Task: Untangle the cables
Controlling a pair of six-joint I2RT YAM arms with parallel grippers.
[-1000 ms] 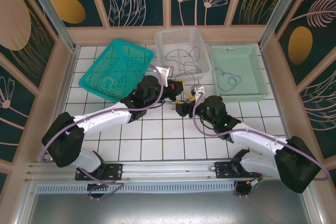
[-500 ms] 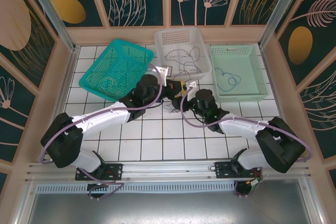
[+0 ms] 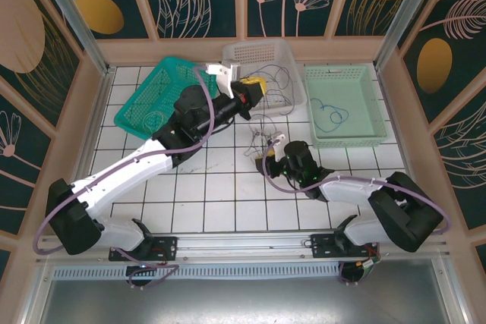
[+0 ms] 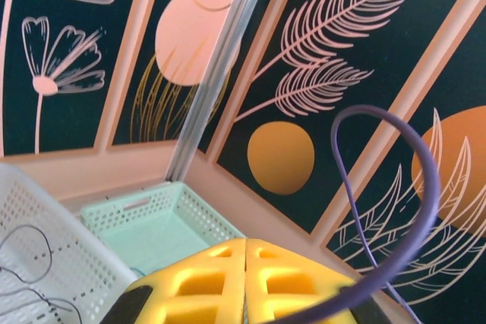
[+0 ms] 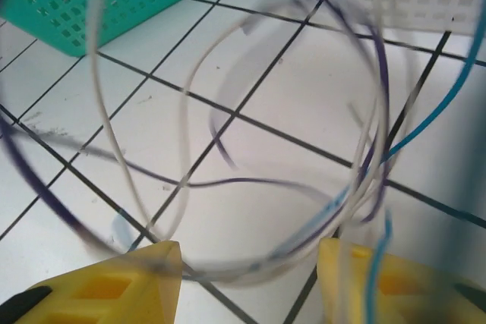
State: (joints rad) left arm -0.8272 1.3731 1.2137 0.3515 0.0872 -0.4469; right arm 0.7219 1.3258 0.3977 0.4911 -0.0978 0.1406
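- The left end effector (image 3: pixel 253 90) is now riding high beside the white basket (image 3: pixel 258 49), having lifted further above the bench over the last second. Its yellow pads are pressing together, and the thin strands trailing up toward it suggest it is clamping the cables (image 3: pixel 264 123).
- The right end effector (image 5: pixel 250 278) is sitting lower over the bench (image 3: pixel 220 187) than a second ago. Its jaws are narrowing but still standing apart, with pale, dark and blue loops hanging through the gap.
- The tangle is likely being drawn out between the two arms, so separation is only beginning.
- Other wires are lying in the white basket, a blue one in the pale green basket (image 3: pixel 342 71) and a pale loop in the teal basket (image 3: pixel 127 121).
- The left pinch point itself is not showing, and the blurred loops at the right wrist are crossing too closely to trace.
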